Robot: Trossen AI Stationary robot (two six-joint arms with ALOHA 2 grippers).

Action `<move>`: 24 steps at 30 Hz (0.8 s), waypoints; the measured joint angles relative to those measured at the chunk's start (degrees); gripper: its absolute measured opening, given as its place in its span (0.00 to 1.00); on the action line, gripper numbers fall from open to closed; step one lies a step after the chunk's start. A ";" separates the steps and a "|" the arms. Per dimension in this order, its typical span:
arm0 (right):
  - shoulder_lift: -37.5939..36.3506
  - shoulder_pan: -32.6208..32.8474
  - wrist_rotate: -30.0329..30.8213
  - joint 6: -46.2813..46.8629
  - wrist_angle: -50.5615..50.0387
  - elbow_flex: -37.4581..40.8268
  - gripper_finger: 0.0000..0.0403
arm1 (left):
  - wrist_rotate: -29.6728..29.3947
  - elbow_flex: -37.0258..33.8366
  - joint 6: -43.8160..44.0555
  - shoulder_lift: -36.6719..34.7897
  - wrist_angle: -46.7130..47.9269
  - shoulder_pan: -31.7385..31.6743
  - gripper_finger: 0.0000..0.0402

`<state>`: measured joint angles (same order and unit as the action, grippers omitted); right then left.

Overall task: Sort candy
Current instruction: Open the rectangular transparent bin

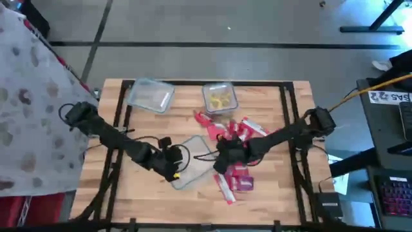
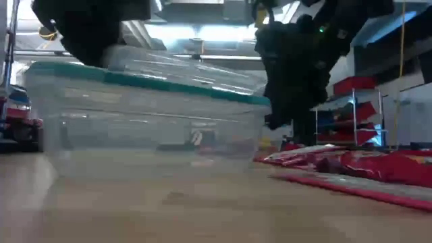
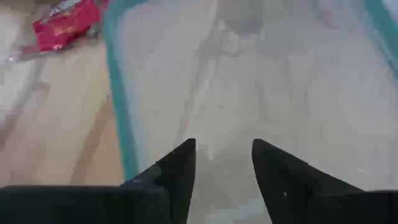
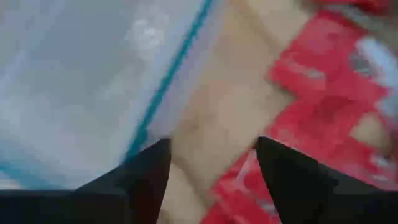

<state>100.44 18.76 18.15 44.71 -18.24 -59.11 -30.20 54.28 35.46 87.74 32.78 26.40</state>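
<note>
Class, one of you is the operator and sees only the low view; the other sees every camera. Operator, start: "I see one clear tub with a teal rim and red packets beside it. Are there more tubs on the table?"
Observer: Yes. From above, two more clear tubs stand near the far edge, a left tub and a right tub.
Operator: Anything in them?
Observer: The right tub holds yellow pieces; I can make out no candy in the left tub.
Operator: Which arm hangs by the red packets?
Observer: The right one. Its wrist view shows the right end effector open over bare table, between the near tub and the red packets.
</note>
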 joint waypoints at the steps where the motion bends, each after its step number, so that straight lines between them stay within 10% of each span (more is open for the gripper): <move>1: 0.05 0.29 -0.55 -0.04 0.50 0.00 0.56 | 0.01 -0.22 -0.64 -0.03 -0.43 -0.44 0.36; 15: 0.00 7.68 1.73 -1.74 8.41 0.00 0.56 | -0.35 -3.06 -11.89 -0.22 -5.27 -5.46 0.36; 24: -3.87 6.33 18.29 5.64 -2.71 -0.02 0.56 | 1.01 -2.76 -11.58 -0.22 -5.32 -3.83 0.36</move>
<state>96.57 25.09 36.45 50.34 -20.95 -59.13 -29.19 51.53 23.88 87.53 27.46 22.57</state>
